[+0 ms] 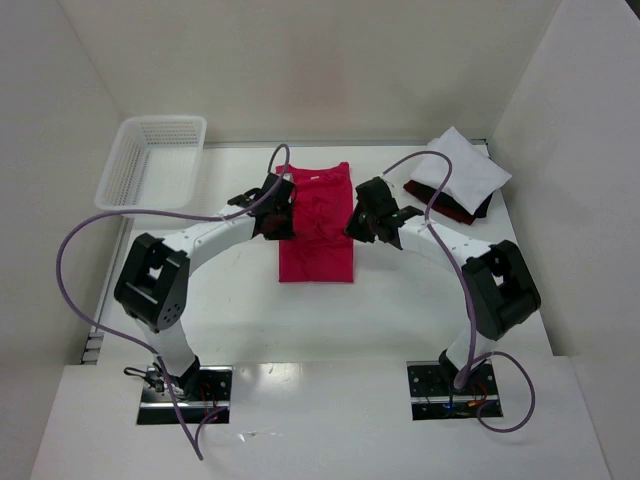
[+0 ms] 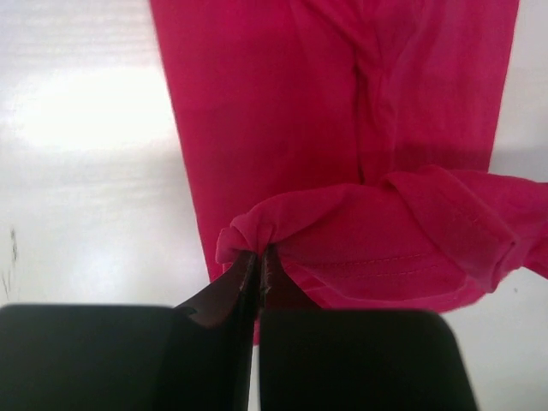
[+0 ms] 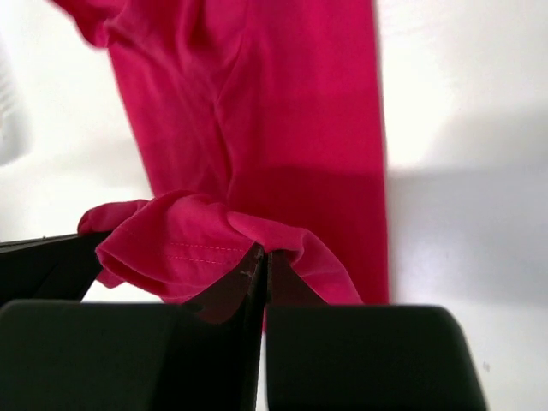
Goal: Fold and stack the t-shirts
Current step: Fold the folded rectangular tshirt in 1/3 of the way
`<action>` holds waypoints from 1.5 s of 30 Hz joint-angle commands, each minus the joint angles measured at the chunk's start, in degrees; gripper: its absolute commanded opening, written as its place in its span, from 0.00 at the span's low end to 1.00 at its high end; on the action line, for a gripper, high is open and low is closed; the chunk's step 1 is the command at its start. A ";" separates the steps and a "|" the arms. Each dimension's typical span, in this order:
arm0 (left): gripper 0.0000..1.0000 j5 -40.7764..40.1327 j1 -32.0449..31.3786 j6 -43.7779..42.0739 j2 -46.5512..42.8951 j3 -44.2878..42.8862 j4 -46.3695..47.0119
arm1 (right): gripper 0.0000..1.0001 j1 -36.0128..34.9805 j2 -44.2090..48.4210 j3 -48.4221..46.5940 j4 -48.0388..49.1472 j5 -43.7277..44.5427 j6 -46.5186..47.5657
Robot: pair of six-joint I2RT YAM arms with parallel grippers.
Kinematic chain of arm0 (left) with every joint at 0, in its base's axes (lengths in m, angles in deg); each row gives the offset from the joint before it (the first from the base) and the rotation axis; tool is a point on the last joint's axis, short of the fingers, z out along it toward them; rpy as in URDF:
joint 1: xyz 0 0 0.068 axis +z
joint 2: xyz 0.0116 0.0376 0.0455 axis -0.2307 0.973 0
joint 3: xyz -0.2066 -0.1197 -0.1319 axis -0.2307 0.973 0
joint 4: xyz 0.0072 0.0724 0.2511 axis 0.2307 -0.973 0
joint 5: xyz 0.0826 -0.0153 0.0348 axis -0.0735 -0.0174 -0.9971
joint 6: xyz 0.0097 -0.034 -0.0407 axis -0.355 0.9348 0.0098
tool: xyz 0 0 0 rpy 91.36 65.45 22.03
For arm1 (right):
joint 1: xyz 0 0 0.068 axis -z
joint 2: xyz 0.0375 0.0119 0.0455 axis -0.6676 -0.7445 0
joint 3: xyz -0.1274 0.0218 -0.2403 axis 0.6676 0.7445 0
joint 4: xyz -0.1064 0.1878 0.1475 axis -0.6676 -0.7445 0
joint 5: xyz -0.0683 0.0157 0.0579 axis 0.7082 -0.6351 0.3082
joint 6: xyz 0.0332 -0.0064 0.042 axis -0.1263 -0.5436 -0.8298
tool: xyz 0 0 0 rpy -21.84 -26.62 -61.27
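The crimson red t-shirt point(image 1: 317, 225) lies as a long folded strip in the middle of the table. My left gripper point(image 1: 277, 212) is shut on its left edge, with a bunched fold of red cloth point(image 2: 342, 231) pinched at the tips point(image 2: 259, 254). My right gripper point(image 1: 362, 218) is shut on the right edge, with red hem cloth point(image 3: 184, 240) bunched at its tips point(image 3: 264, 254). The white t-shirt point(image 1: 462, 170) lies folded on the dark maroon-black t-shirt point(image 1: 478, 210) at the back right.
A white plastic mesh basket point(image 1: 152, 160) stands at the back left. White walls enclose the table point(image 1: 250, 320) on three sides. Purple cables loop off both arms.
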 commanded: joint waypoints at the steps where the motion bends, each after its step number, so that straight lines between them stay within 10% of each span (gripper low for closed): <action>1: 0.00 3.37 1.50 -5.04 6.39 -6.10 1.86 | 0.00 1.96 -3.32 -5.05 3.58 -0.45 3.55; 8: 0.03 4.60 4.75 -6.09 14.16 -11.48 2.39 | 0.03 3.98 -11.68 -9.98 5.78 -2.56 5.48; 11: 0.37 6.01 6.15 -7.40 14.86 -13.42 2.39 | 0.13 3.98 -13.53 -12.26 5.78 -2.56 6.01; 16: 0.63 5.39 8.00 -8.03 14.08 -17.02 2.39 | 0.40 5.04 -14.76 -15.07 5.78 -1.25 6.63; 22: 0.84 5.92 9.41 -9.08 7.76 -18.00 2.39 | 0.47 6.88 -11.34 -17.89 7.01 -0.55 7.77; 29: 0.69 14.25 6.34 -8.03 -6.04 -4.39 4.58 | 0.45 6.88 -1.68 -11.49 5.51 -1.24 9.01; 35: 0.11 20.50 2.65 -4.78 -11.95 10.38 9.33 | 0.14 3.73 4.22 0.20 6.04 -2.22 8.39; 45: 0.06 13.93 -0.52 -3.19 -1.59 8.03 10.74 | 0.11 0.64 1.59 7.16 9.47 -2.74 6.37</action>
